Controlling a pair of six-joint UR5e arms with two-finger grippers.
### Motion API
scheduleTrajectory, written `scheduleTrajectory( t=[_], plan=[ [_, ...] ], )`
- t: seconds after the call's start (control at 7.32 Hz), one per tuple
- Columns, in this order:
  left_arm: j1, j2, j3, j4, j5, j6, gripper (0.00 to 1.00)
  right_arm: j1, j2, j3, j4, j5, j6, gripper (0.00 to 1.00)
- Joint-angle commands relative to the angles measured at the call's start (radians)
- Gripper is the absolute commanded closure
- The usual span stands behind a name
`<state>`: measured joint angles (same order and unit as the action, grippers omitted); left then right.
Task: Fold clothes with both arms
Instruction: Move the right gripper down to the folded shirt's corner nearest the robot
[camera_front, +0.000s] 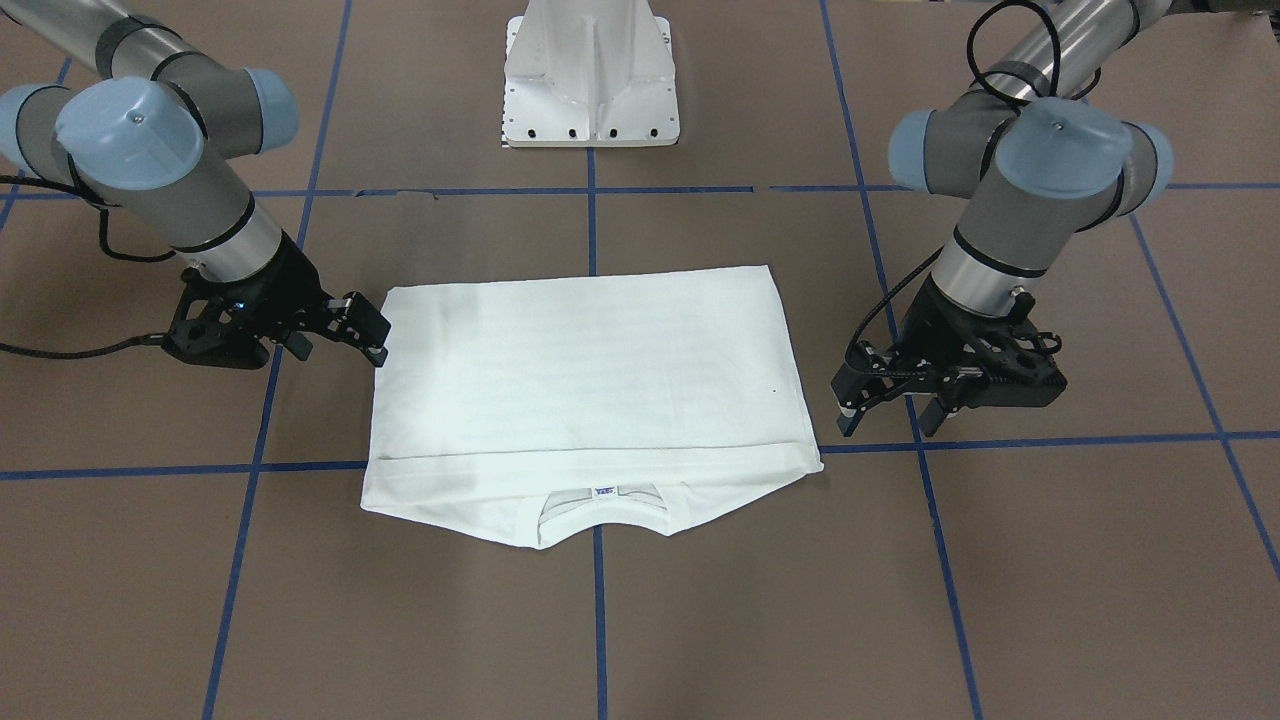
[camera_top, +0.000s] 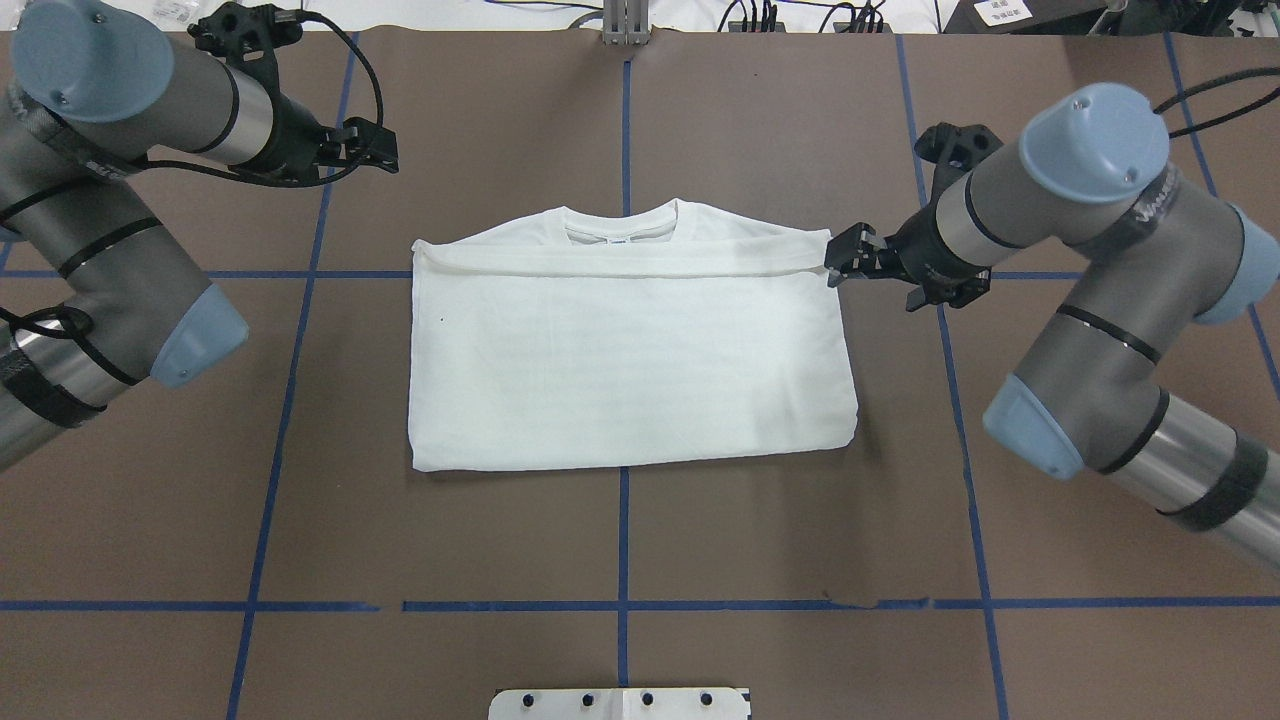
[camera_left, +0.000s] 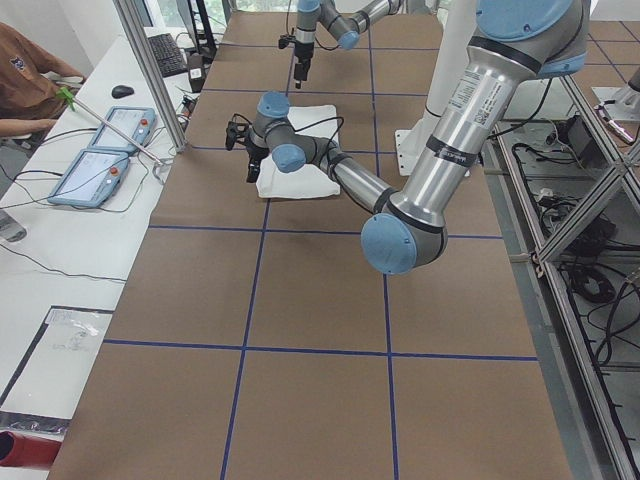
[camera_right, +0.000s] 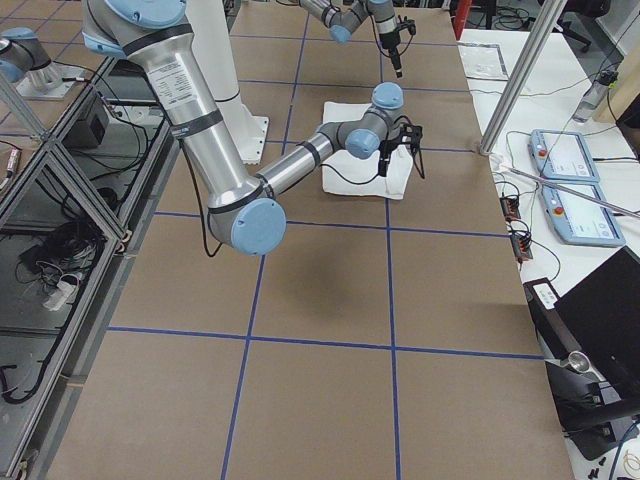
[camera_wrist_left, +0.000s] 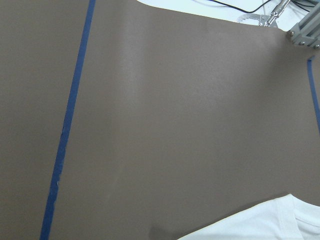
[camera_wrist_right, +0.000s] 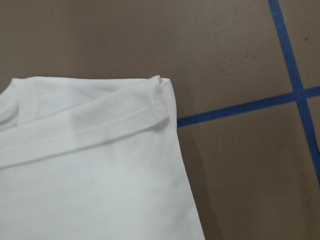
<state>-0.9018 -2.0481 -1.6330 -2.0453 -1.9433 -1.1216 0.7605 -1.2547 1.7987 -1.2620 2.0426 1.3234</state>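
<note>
Shirt (camera_top: 630, 370), white and folded into a wide rectangle, lies flat on the brown table (camera_top: 700, 520) straight out from the white pedestal base (camera_front: 592, 90), with a strip of bare table between them. Its smooth folded edge is the side nearest the base. The ribbed collar (camera_top: 620, 222) is the side farthest from the base, with the small neck label (camera_front: 603, 491) showing inside it. The hem (camera_top: 620, 268) is laid across the shirt just short of the collar, on the base's side of it. A tiny dark speck (camera_top: 441, 320) sits on the cloth toward the base's left.

To the base's right, the right arm (camera_top: 1090, 300) reaches in and the right gripper (camera_top: 833, 262) hangs by the shirt's right edge. Its jaws are parted and hold nothing. The overhead view puts its tips at the hem's end, but they do not touch the cloth. The right wrist camera looks down on that doubled corner.

To the base's left, the left arm (camera_top: 90, 250) holds the left gripper (camera_front: 888, 420) clear of the shirt. Its fingers point down, spread apart and empty. The left wrist camera shows mostly bare table, a blue tape line (camera_wrist_left: 65, 135) and a sliver of white cloth.
</note>
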Motion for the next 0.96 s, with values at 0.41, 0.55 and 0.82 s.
scheduleTrajectory(
  t=[0.41,0.55,0.82],
  plan=[
    [0.004,0.000,-0.028,0.002,-0.002,0.000,0.00,-0.260,-0.052,0.012,-0.007,-0.229,0.108,0.05],
    [0.004,0.000,-0.028,0.002,-0.003,0.000,0.00,-0.262,-0.052,0.011,-0.007,-0.229,0.108,0.08],
    [0.004,0.003,-0.025,0.002,-0.002,0.003,0.00,-0.262,-0.052,0.014,-0.008,-0.228,0.109,0.51]
  ],
)
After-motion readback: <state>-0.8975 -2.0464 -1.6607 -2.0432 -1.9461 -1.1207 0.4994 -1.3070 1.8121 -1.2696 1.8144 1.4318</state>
